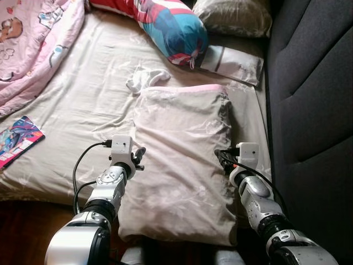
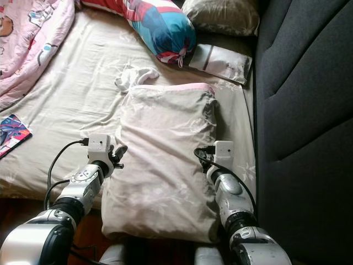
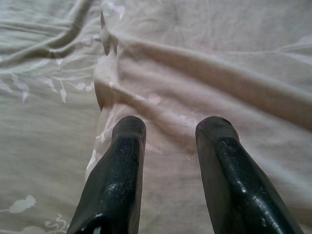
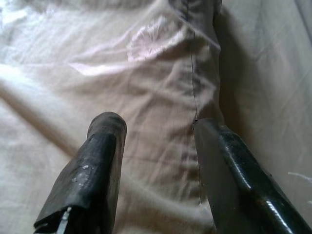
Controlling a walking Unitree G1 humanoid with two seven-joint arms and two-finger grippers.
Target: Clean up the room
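Pillow (image 1: 179,165) — the large beige one — lies flat on the bed sheet (image 1: 71,127), its near end hanging over the mattress edge at six o'clock, with a gripper at each long side. The left gripper (image 3: 170,134) sits at the pillow's nine o'clock edge, fingers parted over the fabric and holding nothing; the right gripper (image 4: 158,124) is at the three o'clock edge, fingers likewise spread astride the seam, not yet pinching. Tidying looks barely begun: the pillow is not yet lifted or set at the head of the bed, one white sock or cloth (image 1: 146,77) lies crumpled at twelve o'clock just beyond it, one colourful book (image 1: 16,138) rests at nine o'clock near the mattress edge, and one pink blanket (image 1: 33,44) is bunched at ten o'clock. Further up — around one o'clock — are one colourful bolster (image 1: 165,25), one white packet (image 1: 231,65) and one grey cushion (image 1: 231,16).
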